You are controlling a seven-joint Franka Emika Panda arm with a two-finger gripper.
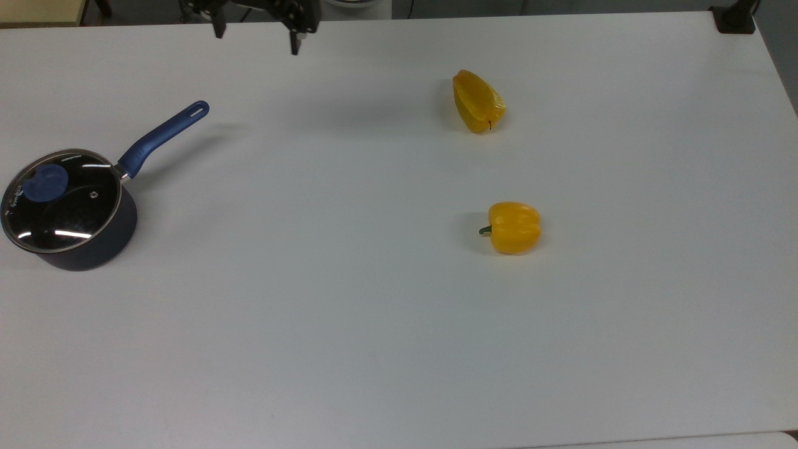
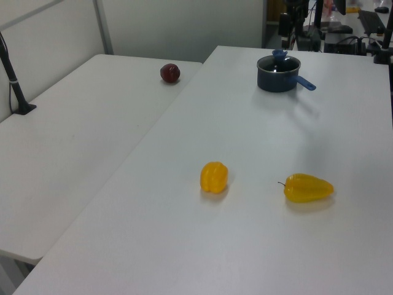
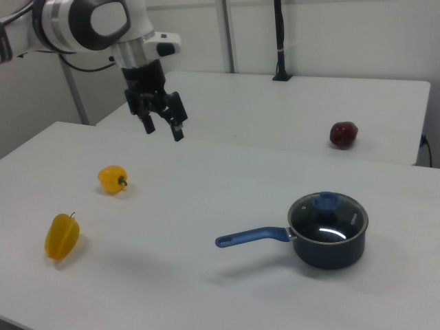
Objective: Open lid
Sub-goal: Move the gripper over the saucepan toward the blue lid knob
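The lid (image 1: 60,201), a clear glass disc with a metal rim and a blue knob (image 1: 45,183), rests shut on a dark saucepan (image 1: 93,246) with a blue handle (image 1: 164,135) at the top view's left edge. In the right view the lid (image 3: 328,220) and saucepan (image 3: 330,251) stand at the lower right. My gripper (image 1: 256,38) hangs open in the air over the table's far edge, well to the right of the pan in the top view, holding nothing. The right view shows the gripper (image 3: 163,130) high above the table, far left of the pan.
Two yellow peppers lie on the white table (image 1: 349,312): a long one (image 1: 477,101) and a round one (image 1: 514,227), both right of centre. A dark red fruit (image 3: 344,134) sits on the neighbouring table. Bare table spans between pan and peppers.
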